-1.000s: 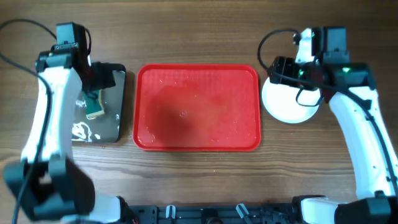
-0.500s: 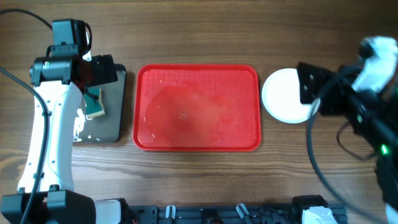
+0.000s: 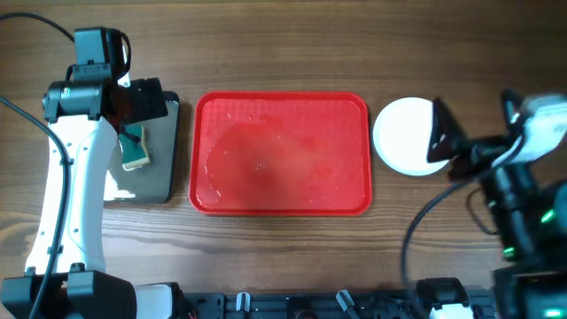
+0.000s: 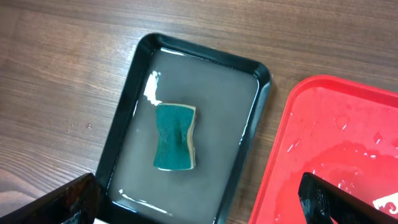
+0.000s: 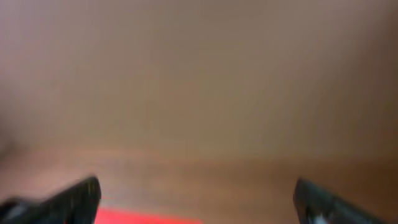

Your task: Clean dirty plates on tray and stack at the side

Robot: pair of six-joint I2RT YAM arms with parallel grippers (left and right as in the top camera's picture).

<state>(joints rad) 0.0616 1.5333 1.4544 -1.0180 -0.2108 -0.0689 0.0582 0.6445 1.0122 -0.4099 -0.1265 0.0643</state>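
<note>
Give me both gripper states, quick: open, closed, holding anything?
Left gripper: open, holding nothing.
Right gripper: open, holding nothing.

Looked like a robotics lab bench dressed up as a dishwashing station, not a home kitchen. Showed a bare wood-grain table [image 3: 283, 44] flanked by a white-and-black left arm [image 3: 75, 186] and right arm [image 3: 539, 135], trailing a loose black cable [image 3: 409, 244]. Ran a black mounting rail [image 3: 292, 306] along the near edge. Kept the wash water in a shallow dark metal tray [image 4: 245, 134] with a green sponge [image 4: 175, 135], beside a wet red tray [image 3: 282, 152] and a white plate [image 3: 403, 135].
</note>
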